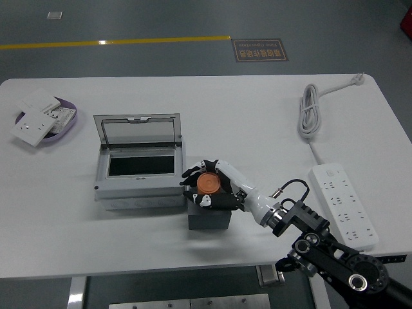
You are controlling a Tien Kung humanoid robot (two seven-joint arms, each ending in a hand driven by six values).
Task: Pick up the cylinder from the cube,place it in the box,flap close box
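Gripping orange cylinder [208, 183] w/ right hand [215, 187], atop cube [208, 219].

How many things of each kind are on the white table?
Orange cylinder: 1
Dark grey cube: 1
Grey box with its clear lid up: 1
Purple tray: 1
White wall sockets in the tray: 3
White power strip: 1
Total: 8
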